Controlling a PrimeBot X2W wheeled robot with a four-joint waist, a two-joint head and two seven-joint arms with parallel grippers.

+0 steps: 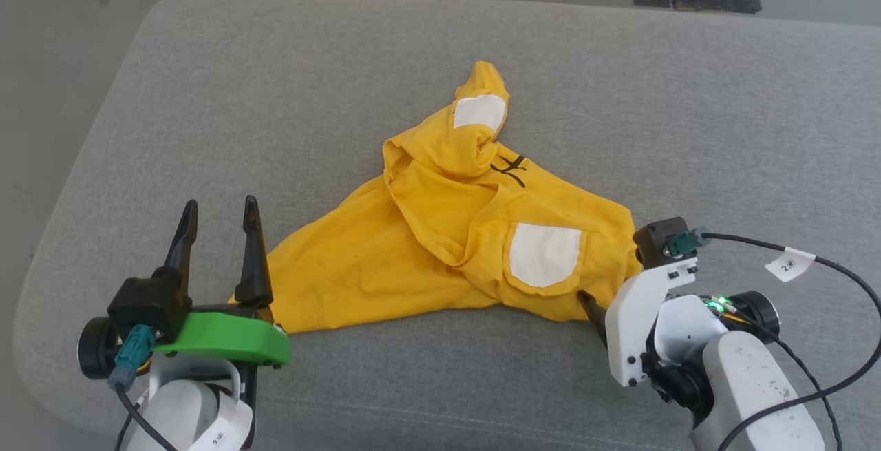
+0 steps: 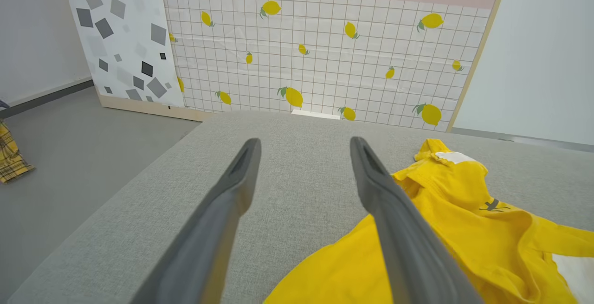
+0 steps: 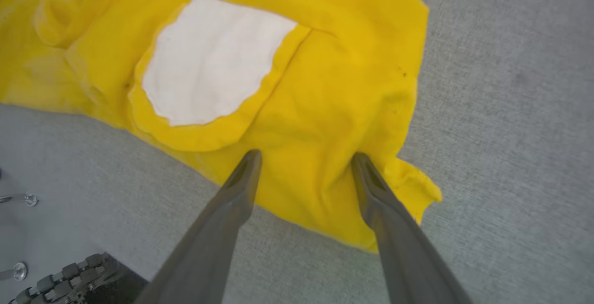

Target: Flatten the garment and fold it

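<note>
Partly behind left gripper [image 1: 220,203], garment [image 1: 385,258] corner.

Bare grey cushion [image 1: 619,93] lies all round the crumpled garment [image 1: 413,231], the only obstacle.

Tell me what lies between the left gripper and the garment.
Nothing. In the head view the open left gripper stands right at a corner of the garment; in the left wrist view bare grey cushion lies between its fingers.

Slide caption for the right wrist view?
Open right claw at a corner of the crumpled yellow shirt on a grey cushion.
</note>
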